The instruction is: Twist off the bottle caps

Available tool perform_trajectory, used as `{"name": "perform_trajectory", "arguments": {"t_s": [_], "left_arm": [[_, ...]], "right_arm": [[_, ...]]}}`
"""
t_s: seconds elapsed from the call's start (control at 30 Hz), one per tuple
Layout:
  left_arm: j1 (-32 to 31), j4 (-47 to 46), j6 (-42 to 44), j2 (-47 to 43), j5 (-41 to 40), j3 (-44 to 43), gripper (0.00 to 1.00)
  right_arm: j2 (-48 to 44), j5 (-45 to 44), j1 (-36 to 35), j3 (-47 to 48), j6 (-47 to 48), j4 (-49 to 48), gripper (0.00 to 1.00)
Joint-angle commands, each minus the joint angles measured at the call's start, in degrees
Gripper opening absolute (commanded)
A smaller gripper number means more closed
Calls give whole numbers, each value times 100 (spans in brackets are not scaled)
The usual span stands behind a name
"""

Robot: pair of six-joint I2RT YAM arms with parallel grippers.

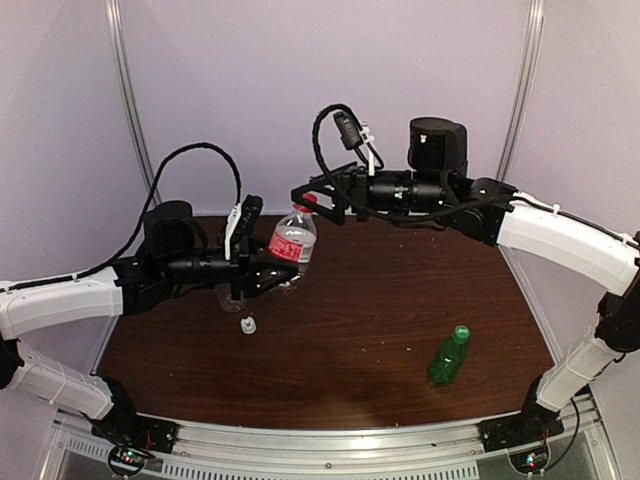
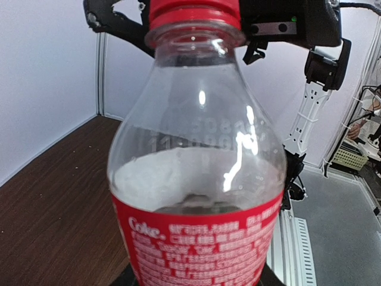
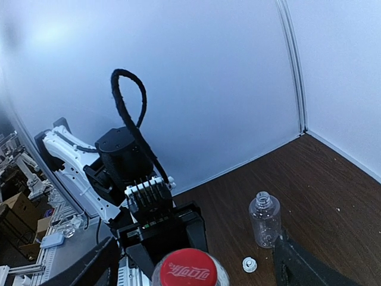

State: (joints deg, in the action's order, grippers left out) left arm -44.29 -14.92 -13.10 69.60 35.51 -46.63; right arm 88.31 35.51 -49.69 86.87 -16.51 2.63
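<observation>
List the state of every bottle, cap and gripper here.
Coke bottle: held in the air, capped.
red cap: on the Coke bottle.
clear bottle: upright on the table, uncapped.
white cap: off, on the table by the clear bottle.
green bottle: upright on the table, green cap on.
left gripper: shut on the Coke bottle.
right gripper: open, fingers either side of the red cap.

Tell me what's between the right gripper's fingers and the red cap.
Nothing but air. In the right wrist view, the round red plastic cap sits between the right gripper's spread fingers, gaps both sides; the left gripper holds the Coke bottle.
</observation>
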Motion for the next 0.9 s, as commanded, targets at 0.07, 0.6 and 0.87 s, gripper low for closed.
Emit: {"name": "perform_trajectory", "arguments": {"t_s": [0.07, 0.6, 0.87], "left_arm": [[28, -119, 94, -8, -178, -239, 17], [26, -107, 155, -81, -205, -184, 17], [26, -402, 101, -234, 451, -26, 18]], "right_arm": [[95, -942, -144, 238, -123, 337, 78], [84, -200, -117, -17, 227, -139, 12], [208, 1957, 329, -131, 1049, -553, 8]]}}
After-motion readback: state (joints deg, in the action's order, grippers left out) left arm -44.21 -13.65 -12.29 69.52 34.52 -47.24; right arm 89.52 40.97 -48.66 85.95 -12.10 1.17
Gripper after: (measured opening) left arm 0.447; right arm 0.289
